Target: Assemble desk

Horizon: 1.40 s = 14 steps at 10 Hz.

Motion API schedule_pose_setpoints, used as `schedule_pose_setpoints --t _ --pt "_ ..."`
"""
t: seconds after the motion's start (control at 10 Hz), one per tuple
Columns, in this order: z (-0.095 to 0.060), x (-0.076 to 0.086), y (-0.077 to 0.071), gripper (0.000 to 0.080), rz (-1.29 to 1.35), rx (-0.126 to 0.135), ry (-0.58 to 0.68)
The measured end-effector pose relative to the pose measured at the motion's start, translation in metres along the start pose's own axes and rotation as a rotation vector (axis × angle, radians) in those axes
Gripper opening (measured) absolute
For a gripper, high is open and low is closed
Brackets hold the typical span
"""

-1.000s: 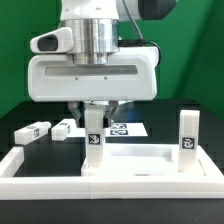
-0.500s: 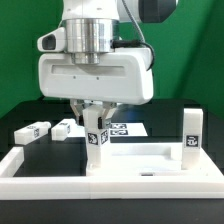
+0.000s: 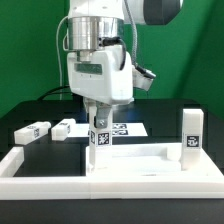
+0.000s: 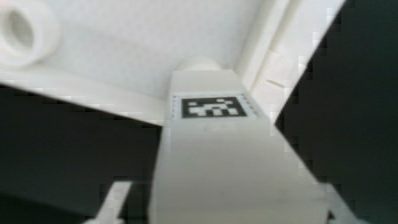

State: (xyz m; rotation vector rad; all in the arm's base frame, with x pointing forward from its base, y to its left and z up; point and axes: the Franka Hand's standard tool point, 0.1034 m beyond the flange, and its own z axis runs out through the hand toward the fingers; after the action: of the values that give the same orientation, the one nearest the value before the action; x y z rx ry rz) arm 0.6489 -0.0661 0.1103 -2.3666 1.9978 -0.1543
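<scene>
item 1, end effector [image 3: 98, 110]: i am seeing it hanging straight down over the near corner of the desk on the exterior view's left. its fingers are closing narrow on the top of a leg post, one on each side, and gripping it.

item 2, gripped leg post [image 3: 98, 146] [image 4: 222, 170]: it is standing upright with its foot on the corner of the desk panel. a black-and-white tag [image 4: 214, 107] is facing the wrist camera, and another is showing on its front in the exterior view.

item 3, desk panel [image 3: 140, 160] [image 4: 125, 70]: it is lying flat, rim up, inside the border rail. the wrist view is showing a round hole [image 4: 25, 35] in the panel.

item 4, second leg post [image 3: 189, 135]: it is standing upright at the panel's corner on the exterior view's right, tag facing front, well apart from the end effector.

item 5, two loose leg posts [image 3: 33, 130] [image 3: 64, 127]: they are lying on their sides on the black surface [image 3: 50, 146], just beside each other, behind the panel on the exterior view's left.

item 6, marker board [image 3: 128, 128]: it is lying flat behind the gripped post.

item 7, border rail [image 3: 60, 190]: it is running along the front and the left in the exterior view.
</scene>
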Motion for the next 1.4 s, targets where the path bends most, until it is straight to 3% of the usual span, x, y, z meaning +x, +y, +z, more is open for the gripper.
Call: schedule_pose_setpoints --t 0.4,0.5,0.6,0.7,0.8,1.0,1.1,1.2,1.4 --pt "0.000 0.002 0.001 0.0291 -0.071 -0.002 0.003" --pt "0.001 0.002 0.001 0.0471 -0.214 -0.012 0.025" --pt "0.001 -0.001 0.000 0.0587 -0.328 -0.011 0.056" --pt "0.001 -0.004 0.000 0.0587 -0.462 0.006 0.076" --pt "0.002 -0.003 0.001 0.0637 -0.515 0.000 0.075" --pt "0.003 -0.003 0.001 0.0646 -0.661 -0.006 0.076" --pt "0.000 -0.002 0.000 0.0648 -0.756 0.013 0.080" --pt "-0.010 0.000 0.005 0.0648 -0.855 0.066 0.074" --pt "-0.026 0.002 0.020 0.0648 -0.984 0.119 0.020"
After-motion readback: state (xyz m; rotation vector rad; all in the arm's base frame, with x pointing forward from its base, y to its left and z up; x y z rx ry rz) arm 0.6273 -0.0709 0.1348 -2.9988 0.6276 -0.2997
